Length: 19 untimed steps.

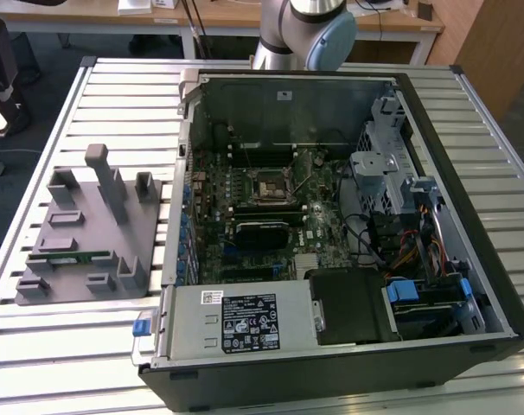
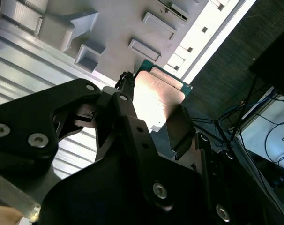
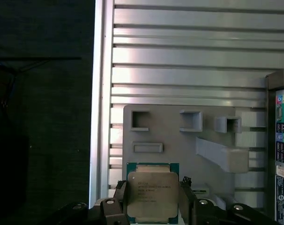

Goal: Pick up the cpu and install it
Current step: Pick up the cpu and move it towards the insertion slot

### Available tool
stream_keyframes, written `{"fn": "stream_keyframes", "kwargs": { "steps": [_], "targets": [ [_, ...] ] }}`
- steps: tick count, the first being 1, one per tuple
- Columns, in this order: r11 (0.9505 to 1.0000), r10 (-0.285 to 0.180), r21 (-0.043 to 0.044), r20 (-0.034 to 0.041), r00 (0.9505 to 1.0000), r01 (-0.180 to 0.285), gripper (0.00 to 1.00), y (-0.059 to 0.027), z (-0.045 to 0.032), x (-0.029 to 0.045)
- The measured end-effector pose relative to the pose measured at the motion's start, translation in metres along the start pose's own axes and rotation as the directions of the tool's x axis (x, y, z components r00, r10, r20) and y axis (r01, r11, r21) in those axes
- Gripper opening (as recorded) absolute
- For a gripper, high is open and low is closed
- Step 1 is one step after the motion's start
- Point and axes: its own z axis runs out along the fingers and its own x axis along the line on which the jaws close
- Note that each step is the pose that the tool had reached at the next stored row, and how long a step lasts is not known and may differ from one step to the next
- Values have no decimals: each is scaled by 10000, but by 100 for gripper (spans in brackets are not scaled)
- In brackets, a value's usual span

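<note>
Item: cpu (image 3: 151, 199), flat square, silver-grey metal lid, green rim; clamped between black gripper (image 3: 153, 190) fingers, over grey moulded tray (image 3: 179, 140).

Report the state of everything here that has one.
cpu, gripped by its edges and held up above the fixture.
pincer, shut on the cpu.
case, lying on its side, open, board exposed.
socket, looks empty.
memory stick, lying in the fixture.
</note>
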Motion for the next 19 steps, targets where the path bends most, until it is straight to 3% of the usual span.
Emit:
{"fn": "stream_keyframes", "kwargs": {
  "steps": [6,10,19],
  "targets": [
    [10000,0,0,0,10000,0,53,15,-109,-1],
    [10000,1,1,0,10000,-1,53,20,-121,-21],
    [10000,1,1,0,10000,-1,53,20,-118,-245]
  ]
}}
